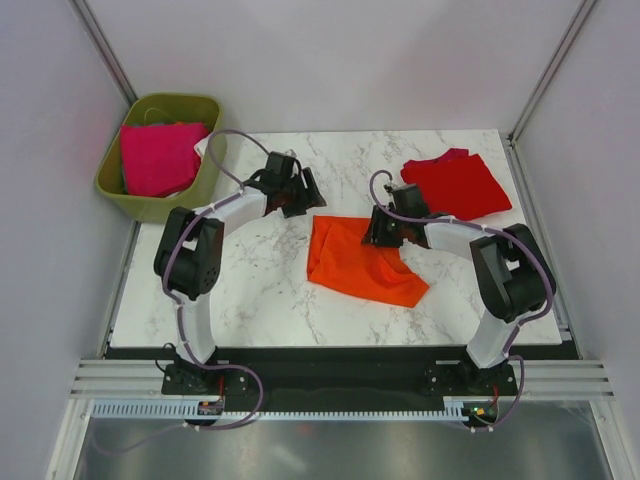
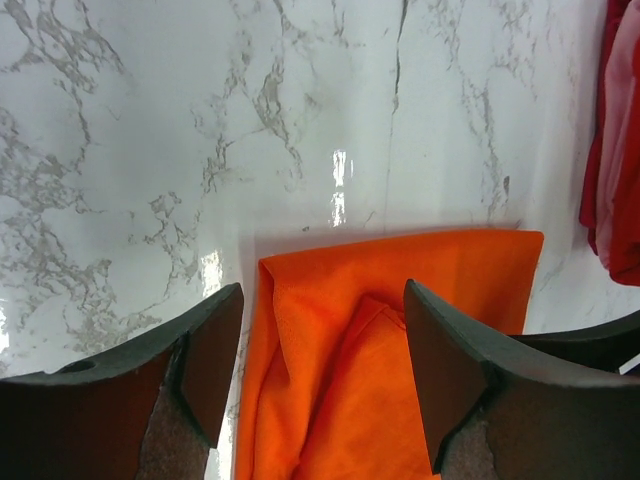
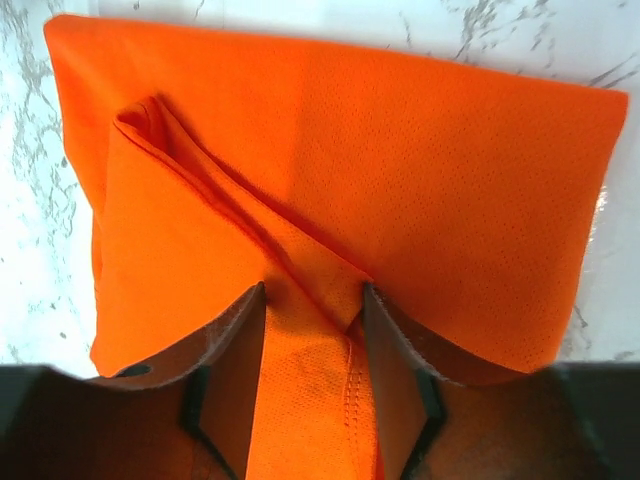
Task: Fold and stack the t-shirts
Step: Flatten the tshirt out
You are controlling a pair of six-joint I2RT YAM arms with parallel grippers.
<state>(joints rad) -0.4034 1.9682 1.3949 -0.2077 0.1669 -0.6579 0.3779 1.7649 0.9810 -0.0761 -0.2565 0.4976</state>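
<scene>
Right fingers (image 3: 235,380) close on the orange t-shirt (image 1: 355,262); left fingers (image 2: 212,350) gape above the glossy marble table (image 1: 250,290), pale walls (image 1: 330,60) around.

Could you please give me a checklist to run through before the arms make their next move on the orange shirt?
1. Right pincer gripping orange t-shirt: not yet, still closing on the cloth.
2. Left pincer open, empty: ok.
3. Orange t-shirt folded flat: not ok, one flap bunched.
4. Red t-shirt clear of it: ok, lying apart.
5. Pink t-shirt on table: not ok, in olive-green bin.
</scene>
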